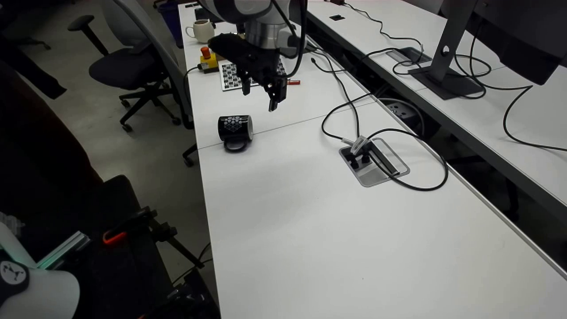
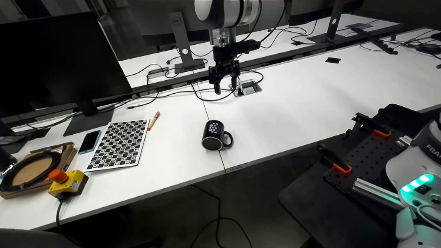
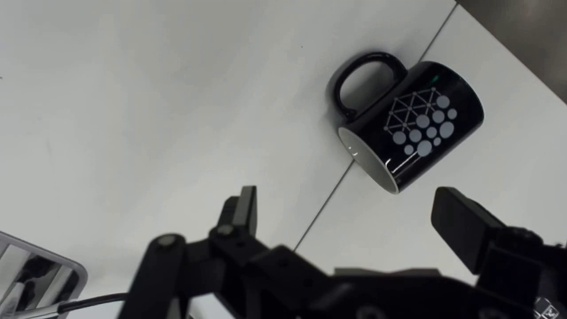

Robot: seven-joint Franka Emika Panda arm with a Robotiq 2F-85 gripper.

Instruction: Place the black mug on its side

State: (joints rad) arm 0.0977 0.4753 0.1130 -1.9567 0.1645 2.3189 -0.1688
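Our black two-fingered gripper [image 3: 347, 215] gaped wide, empty. We figured a bump could roll the sideways glossy black cylindrical mug [image 3: 421, 126], wrist-view two o'clock.

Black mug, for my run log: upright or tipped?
Tipped: the black mug lies on its side, its flat base showing in an exterior view.

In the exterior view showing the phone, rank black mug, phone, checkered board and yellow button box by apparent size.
1. Checkered board
2. Black mug and yellow button box, too alike to rank
3. Phone
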